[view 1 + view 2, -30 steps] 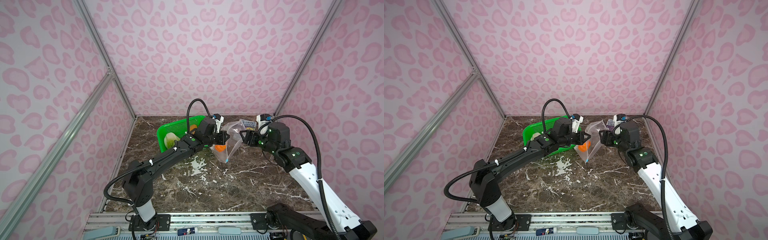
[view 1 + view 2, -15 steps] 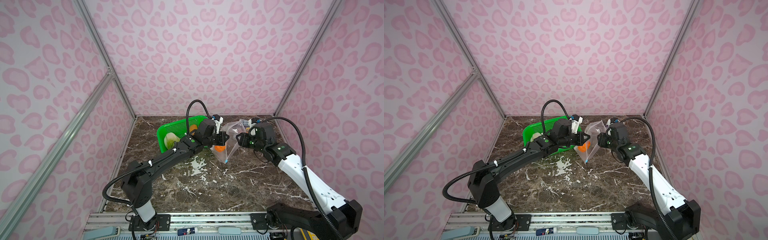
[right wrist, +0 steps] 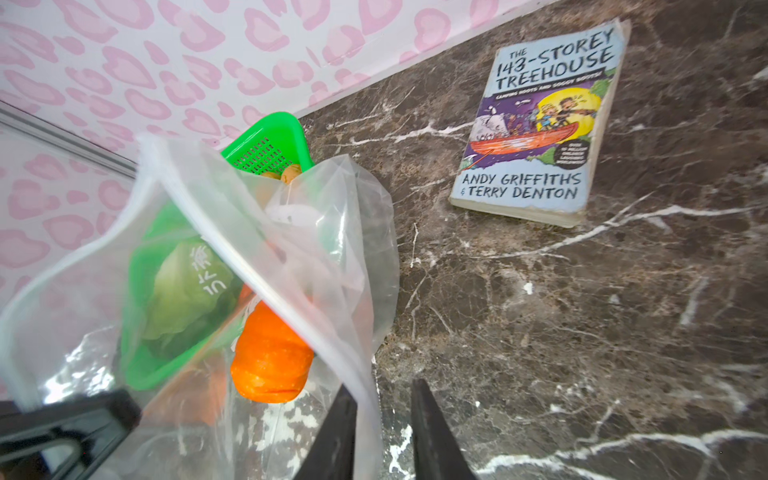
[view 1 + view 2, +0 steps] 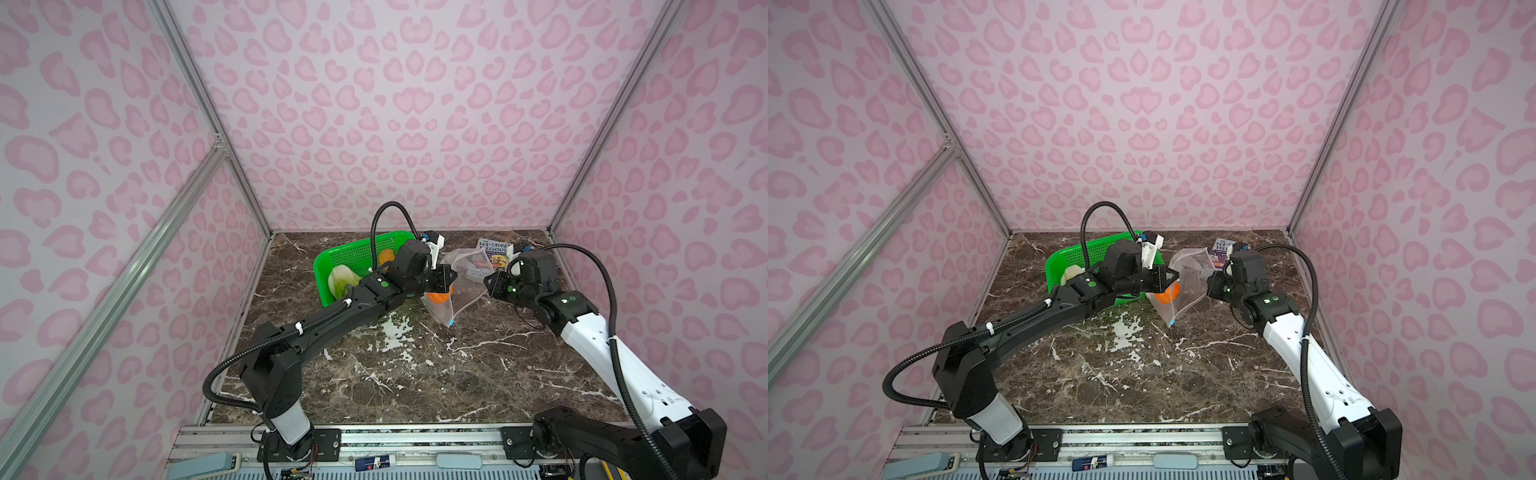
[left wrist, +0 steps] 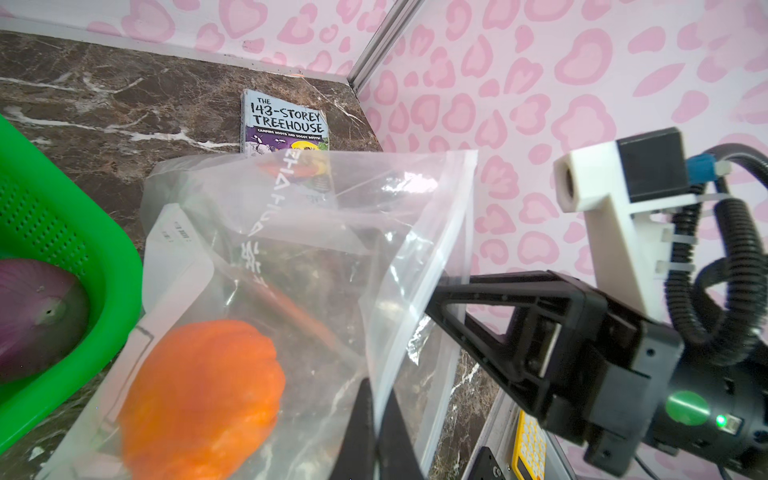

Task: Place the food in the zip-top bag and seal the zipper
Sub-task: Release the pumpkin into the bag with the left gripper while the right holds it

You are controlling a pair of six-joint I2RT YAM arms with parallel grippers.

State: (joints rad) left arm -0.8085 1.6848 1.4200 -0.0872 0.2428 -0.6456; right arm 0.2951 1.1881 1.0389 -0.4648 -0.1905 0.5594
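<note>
Left wrist view: pinching zip-top bag (image 5: 332,232) rim in left gripper (image 5: 376,401), just beside green basket (image 5: 108,270), to hold mouth up with pumpkin (image 5: 199,386) inside. Straddling bag's other edge with right gripper (image 3: 382,392), jaws slightly parted, unclamped; likely to spread mouth for cabbage (image 4: 343,279) in basket.
</note>
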